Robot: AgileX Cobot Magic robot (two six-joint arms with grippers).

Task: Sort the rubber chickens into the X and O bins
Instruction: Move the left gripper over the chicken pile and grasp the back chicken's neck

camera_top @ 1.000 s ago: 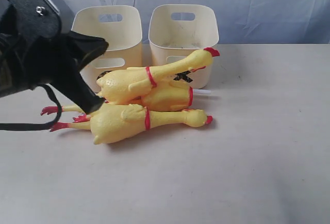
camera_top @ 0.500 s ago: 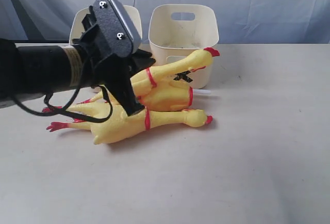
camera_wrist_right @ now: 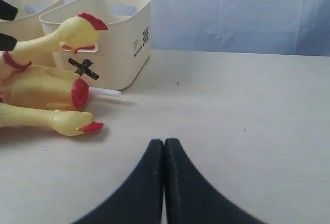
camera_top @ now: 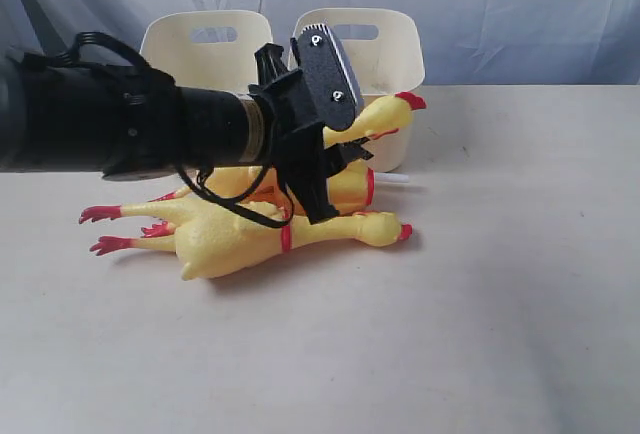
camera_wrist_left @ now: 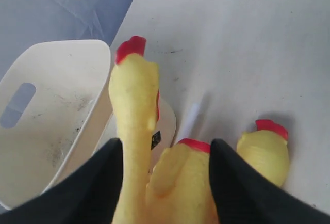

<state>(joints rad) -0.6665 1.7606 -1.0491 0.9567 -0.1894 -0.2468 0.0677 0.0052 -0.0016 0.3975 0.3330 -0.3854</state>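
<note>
1. Exterior view: your left gripper [camera_top: 338,182] reaches across the three rubber chickens [camera_top: 215,244], which lie piled on the table [camera_top: 480,334]. The top chicken [camera_top: 380,116] leans its head against the X bin [camera_top: 400,54]. The middle chicken [camera_top: 352,189] lies under it. The front chicken [camera_top: 345,229] is nearest the camera, head to the right. The other bin [camera_top: 200,44] stands just beside the X bin, and the arm hides its mark.
2. Left wrist view: the black fingers [camera_wrist_left: 93,188] stand wide, one on either side of the top chicken's neck and the middle chicken's body. You cannot tell whether they touch the rubber.
3. Right wrist view: your right gripper [camera_wrist_right: 164,149] hangs well above bare table, its fingers pressed together on nothing, well apart from the chickens.
</note>
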